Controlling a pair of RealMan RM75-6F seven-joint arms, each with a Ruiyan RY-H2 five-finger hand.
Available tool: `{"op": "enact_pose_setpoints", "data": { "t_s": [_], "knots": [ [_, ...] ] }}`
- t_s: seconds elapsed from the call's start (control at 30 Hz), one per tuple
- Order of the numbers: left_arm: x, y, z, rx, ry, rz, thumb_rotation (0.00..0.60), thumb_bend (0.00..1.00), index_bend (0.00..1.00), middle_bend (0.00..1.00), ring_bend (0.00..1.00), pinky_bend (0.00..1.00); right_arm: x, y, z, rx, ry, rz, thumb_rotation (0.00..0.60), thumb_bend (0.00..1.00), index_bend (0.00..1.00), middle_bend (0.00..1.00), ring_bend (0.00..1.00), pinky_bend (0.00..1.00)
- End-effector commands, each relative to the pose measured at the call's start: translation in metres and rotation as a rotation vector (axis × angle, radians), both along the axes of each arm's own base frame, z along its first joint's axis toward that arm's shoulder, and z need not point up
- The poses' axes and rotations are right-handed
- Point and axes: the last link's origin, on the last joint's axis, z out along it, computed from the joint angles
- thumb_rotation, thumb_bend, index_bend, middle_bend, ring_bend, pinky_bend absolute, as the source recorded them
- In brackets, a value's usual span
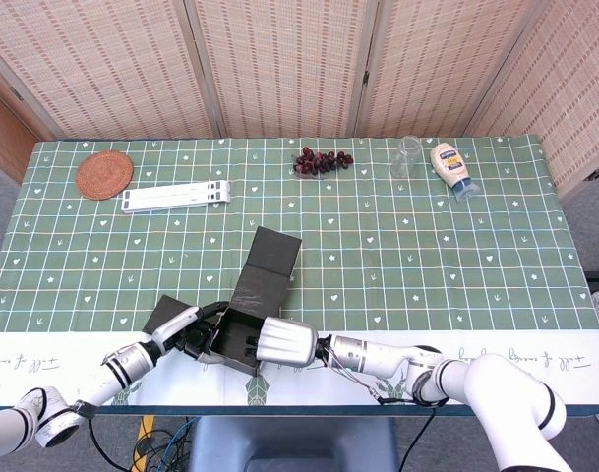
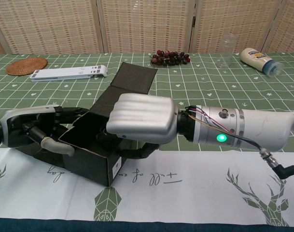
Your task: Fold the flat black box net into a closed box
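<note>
While the black box (image 1: 248, 313) sits near the front edge of the bench (image 1: 496, 256), a little left of the middle, its base is already raised into an open tray and the long lid panel lies stretched back toward the far edge. So the walls appear formed and the closing of the lid is the step not yet done.

On the left side of the box, the left hand (image 2: 28, 128) presses against the wall, its fingers (image 2: 50, 143) stretched along the wall and nearly wide open, yet it holds the box between thumb and fingers. On the right, the right hand (image 2: 143, 118) lies over the open tray, knuckles up; its fingers reach down at the box's near right wall, but whether they grip the wall or merely rest on it cannot be told.

The next move, by this reading, calls for the left hand to hold the base firm while the right hand frees itself, reaches behind, lifts the lid panel forward over the tray and tucks its end flap inside the front wall.
</note>
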Motion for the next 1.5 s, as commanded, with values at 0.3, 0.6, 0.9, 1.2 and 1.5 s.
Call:
{"op": "enact_pose_setpoints", "data": {
  "t_s": [0.3, 0.6, 0.9, 1.2, 1.5],
  "knots": [
    [0.000, -0.001, 0.010, 0.062, 0.021, -0.004, 0.600, 0.14, 0.07, 0.09, 0.48, 0.81, -0.006, -0.001, 0.016, -0.052, 0.000, -0.044, 0.600, 0.31, 0.17, 0.26, 0.80, 1.00],
    [-0.001, -0.006, 0.024, 0.112, 0.048, -0.017, 0.600, 0.14, 0.05, 0.04, 0.45, 0.77, -0.023, 0.002, 0.044, -0.059, -0.038, -0.170, 0.600, 0.29, 0.09, 0.21, 0.78, 1.00],
    [-0.003, -0.011, 0.046, 0.174, 0.056, -0.015, 0.600, 0.14, 0.05, 0.04, 0.45, 0.77, -0.052, 0.000, 0.065, -0.023, -0.016, -0.402, 0.600, 0.27, 0.08, 0.21, 0.78, 1.00],
    [-0.004, -0.016, 0.061, 0.209, 0.038, 0.008, 0.600, 0.14, 0.05, 0.04, 0.45, 0.78, -0.064, 0.007, 0.055, 0.081, -0.027, -0.635, 0.600, 0.20, 0.06, 0.20, 0.76, 1.00],
    [-0.006, -0.023, 0.066, 0.204, 0.027, 0.011, 0.600, 0.14, 0.05, 0.04, 0.45, 0.78, -0.053, 0.010, 0.043, 0.306, -0.141, -0.974, 0.600, 0.03, 0.00, 0.11, 0.75, 1.00]
  ]
}}
